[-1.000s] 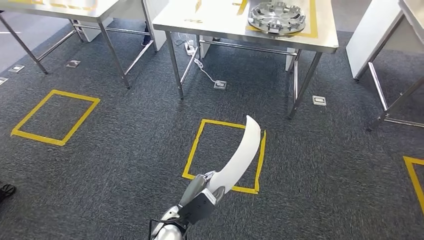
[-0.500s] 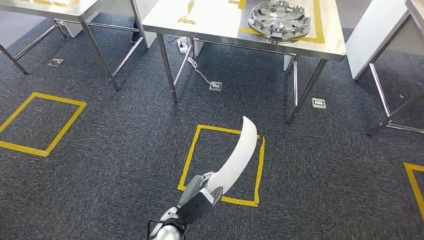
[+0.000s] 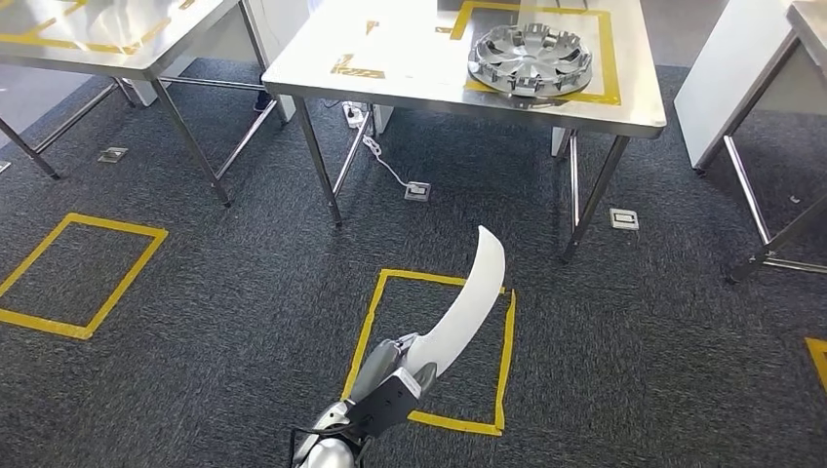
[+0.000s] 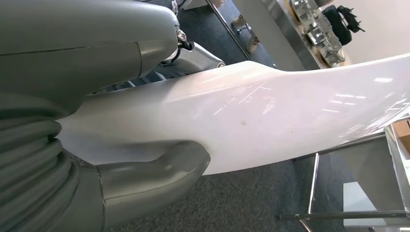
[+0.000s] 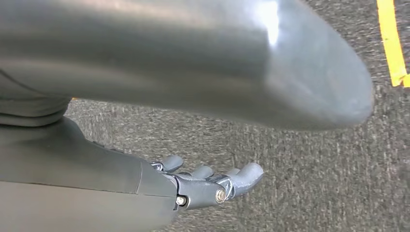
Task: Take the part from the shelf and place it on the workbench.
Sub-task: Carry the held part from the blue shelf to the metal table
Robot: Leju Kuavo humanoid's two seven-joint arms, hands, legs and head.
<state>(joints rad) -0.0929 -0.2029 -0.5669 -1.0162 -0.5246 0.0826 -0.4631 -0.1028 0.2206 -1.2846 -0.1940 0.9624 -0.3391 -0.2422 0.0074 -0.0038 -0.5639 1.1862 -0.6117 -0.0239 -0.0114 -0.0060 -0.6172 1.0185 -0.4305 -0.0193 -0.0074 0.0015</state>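
Head view — left hand [image 3: 390,375] holds white part [image 3: 466,300] above carpet [image 3: 215,322].

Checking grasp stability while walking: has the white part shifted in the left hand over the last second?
No. The white part sits the same in the left hand; only the workbench and floor shift, so the camera moved.

The white part [image 4: 270,111] hides most of the left hand's fingers [image 4: 193,50]; its far tip is cut off

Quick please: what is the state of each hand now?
Left hand: holding the white curved part.
Right hand: open, holding nothing, fingers extended over the carpet.
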